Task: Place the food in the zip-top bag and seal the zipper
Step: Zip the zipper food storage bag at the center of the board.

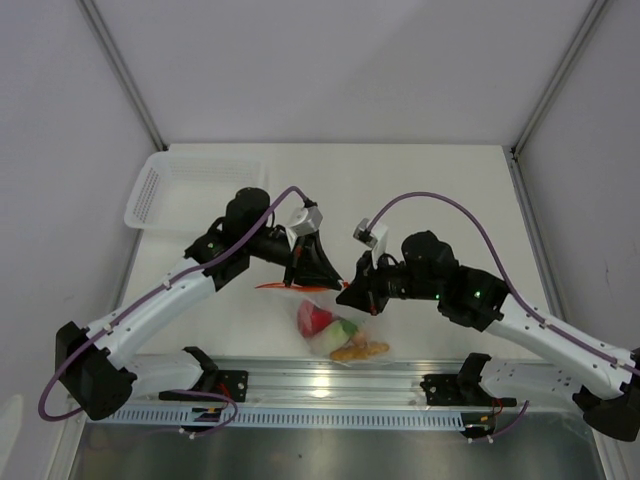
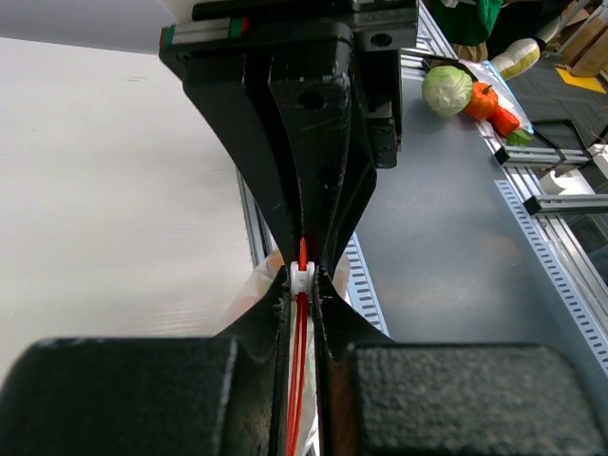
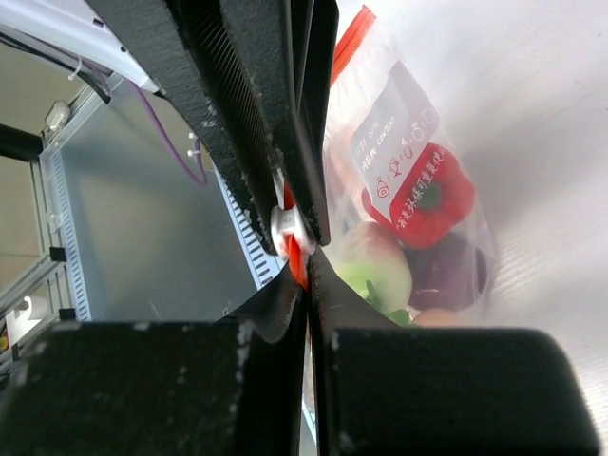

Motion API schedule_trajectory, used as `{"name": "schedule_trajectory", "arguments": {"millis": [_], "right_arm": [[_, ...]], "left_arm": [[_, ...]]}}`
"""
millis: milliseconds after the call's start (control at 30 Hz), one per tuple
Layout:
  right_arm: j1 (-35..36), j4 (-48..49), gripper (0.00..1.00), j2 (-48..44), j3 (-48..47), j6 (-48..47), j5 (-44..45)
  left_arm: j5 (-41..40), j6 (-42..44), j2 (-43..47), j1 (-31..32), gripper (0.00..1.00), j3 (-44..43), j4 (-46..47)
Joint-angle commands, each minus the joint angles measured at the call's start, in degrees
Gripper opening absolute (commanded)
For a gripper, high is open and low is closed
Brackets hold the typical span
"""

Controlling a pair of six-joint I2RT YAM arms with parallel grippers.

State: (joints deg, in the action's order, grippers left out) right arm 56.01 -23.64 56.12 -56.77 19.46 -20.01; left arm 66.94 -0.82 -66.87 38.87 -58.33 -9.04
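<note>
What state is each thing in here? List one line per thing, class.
Bag: hanging from both grippers, food inside.
Zipper: pinched in both grippers; how far sealed, cannot tell.
Food: in the bag.
Left gripper: shut on the zipper.
Right gripper: shut on the zipper.
Basket: upright, nothing seen in it.

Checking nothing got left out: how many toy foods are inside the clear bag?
4 visible in the clear crinkly plastic bag: red pepper, white-green vegetable, purple piece, orange-yellow piece nearest the arm bases. Others may hide behind them.

overhead view, two close wrist views
</note>
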Motion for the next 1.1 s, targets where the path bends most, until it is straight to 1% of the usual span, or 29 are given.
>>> {"name": "schedule_trajectory", "arguments": {"millis": [0,67,233,400,667,767,933,967,1067], "right_arm": [[-0.3,2.7,0.0,-3.0,-0.7,-0.1,4.5],[-0.4,2.3,0.0,-5.1,-1.1,0.0,6.0],[-0.7,0.8,0.0,-7.2,-2.4,0.1,5.2],[-0.8,0.5,0.0,-9.9,-1.9,0.8,6.5],[-1.0,-2.8,0.0,-13.0,-4.3,1.5,17.4],[-1.0,-3.2,0.0,-13.6,-5.1,2.2,20.0],[-1.1,-5.5,0.0,-14.1,-8.7,2.6,28.2],[-1.1,-6.3,0.0,-14.1,-9.4,2.8,31.1],[-1.1,-7.5,0.0,-14.7,-11.8,3.0,35.3]], "left_arm": [[-0.3,2.1,-0.4,0.2,0.01,-2.7,-1.5],[-0.8,2.8,-1.0,0.2,0.01,-2.9,-3.2],[-2.3,3.5,-1.7,0.1,0.01,-1.9,-5.8],[-2.7,3.0,-2.2,-0.2,0.01,-1.6,-5.7],[-1.9,3.5,-1.2,-0.2,0.01,-1.6,-8.4],[-2.2,3.7,0.4,-0.3,0.01,-0.9,-9.0],[-2.6,4.3,2.2,-0.9,0.01,-0.8,-11.3],[-2.7,4.8,2.4,-1.0,0.01,-0.8,-12.0],[-3.2,4.9,3.9,-1.3,0.01,-0.5,-12.8]]}}
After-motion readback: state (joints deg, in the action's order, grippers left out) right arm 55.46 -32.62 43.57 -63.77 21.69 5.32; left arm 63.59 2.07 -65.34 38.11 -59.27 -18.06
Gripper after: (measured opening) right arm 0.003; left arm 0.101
